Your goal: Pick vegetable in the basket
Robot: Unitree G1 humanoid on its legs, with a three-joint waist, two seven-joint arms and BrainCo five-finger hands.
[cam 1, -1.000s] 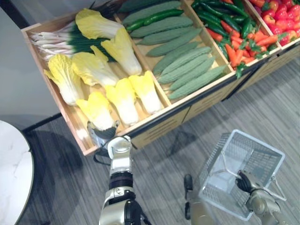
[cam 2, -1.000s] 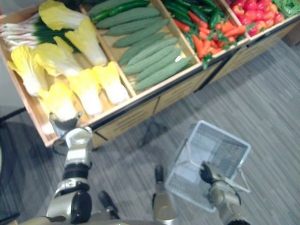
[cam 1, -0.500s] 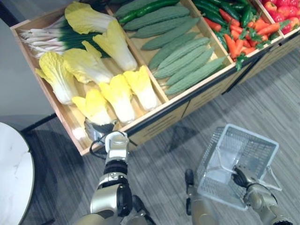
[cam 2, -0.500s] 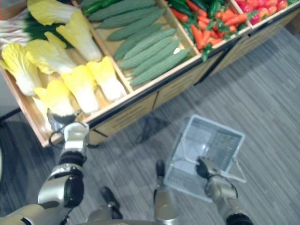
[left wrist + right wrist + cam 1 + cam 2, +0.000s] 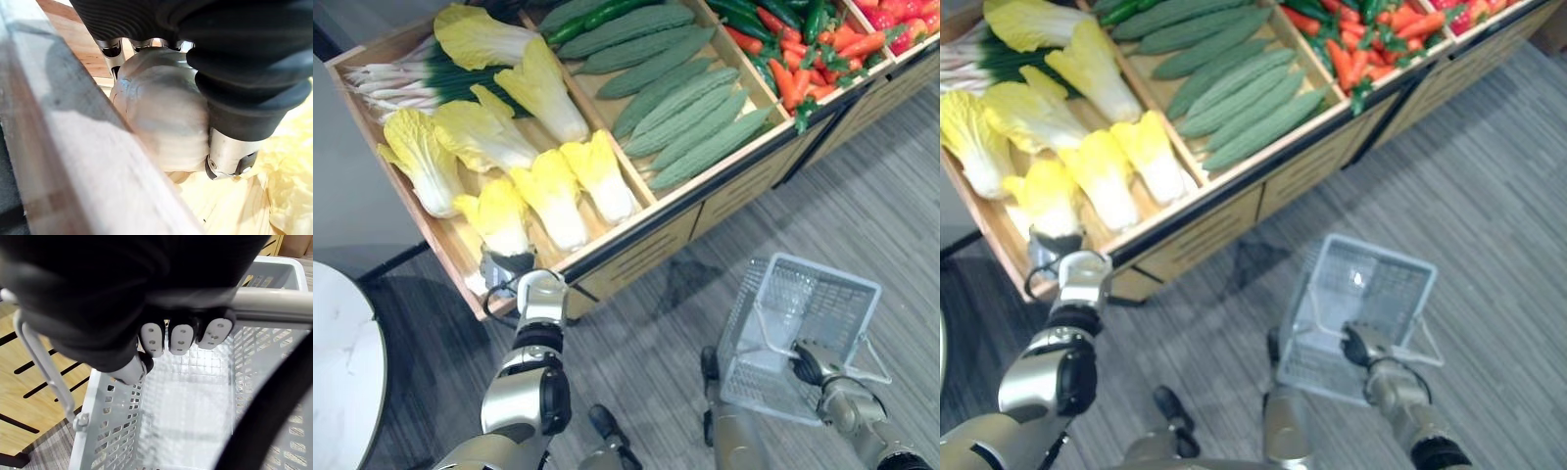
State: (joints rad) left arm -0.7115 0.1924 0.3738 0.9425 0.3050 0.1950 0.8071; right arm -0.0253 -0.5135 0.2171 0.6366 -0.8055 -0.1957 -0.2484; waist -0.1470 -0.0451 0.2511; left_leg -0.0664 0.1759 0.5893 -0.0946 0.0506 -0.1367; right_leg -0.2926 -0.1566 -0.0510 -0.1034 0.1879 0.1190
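Left hand reaches over the wooden bin rim. Its fingers curl round the nearest napa cabbage at its pale stem end, probably the firmest hold. The cabbage lies in the bin. Right hand is clenched on the handle, keeping the empty mesh basket ready below.

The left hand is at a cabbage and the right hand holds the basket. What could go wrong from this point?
1. The left hand grips the cabbage by its smooth pale base, tight against the crate's wooden rim; on lifting it may slip or catch on that rim.
2. The neighbouring cabbage lies right beside it and could be dragged along.
3. The basket hangs tilted from the right hand, well away from the cabbage; a drop might miss.
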